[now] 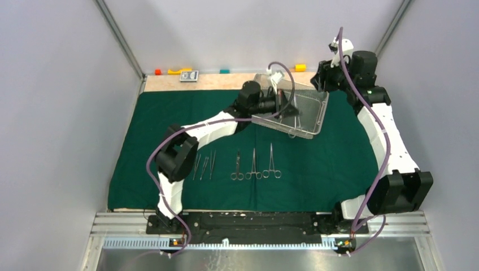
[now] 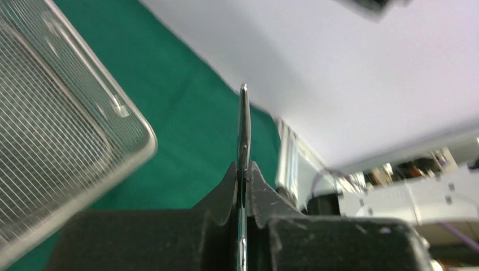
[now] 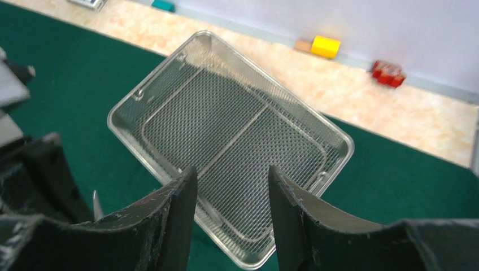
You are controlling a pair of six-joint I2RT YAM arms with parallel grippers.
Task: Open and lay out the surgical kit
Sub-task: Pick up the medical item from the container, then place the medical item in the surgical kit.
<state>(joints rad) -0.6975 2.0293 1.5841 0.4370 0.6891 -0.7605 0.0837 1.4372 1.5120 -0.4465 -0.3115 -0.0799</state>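
The dark green cloth (image 1: 316, 169) lies spread flat. The silver wire-mesh tray (image 1: 323, 110) sits on its far right part and looks bare inside, its rim (image 3: 277, 90) plain in the right wrist view. My left gripper (image 1: 289, 110) hangs over the tray's near edge, shut on a slim steel instrument (image 2: 244, 124) seen edge-on between the jaws (image 2: 244, 169). Above the tray's far right corner my right gripper (image 1: 319, 82) is open with nothing between its fingers (image 3: 231, 174). Three tweezers (image 1: 204, 166) and three ring-handled instruments (image 1: 253, 165) lie in a row near the front.
Small coloured blocks stand along the back wall: red (image 1: 157, 71), orange-yellow (image 1: 179, 71), teal (image 1: 225, 71), yellow (image 3: 326, 46). A small grey device (image 1: 189, 75) rests on the bare wooden strip (image 1: 220, 82) behind the cloth. The left arm stretches across the cloth's middle.
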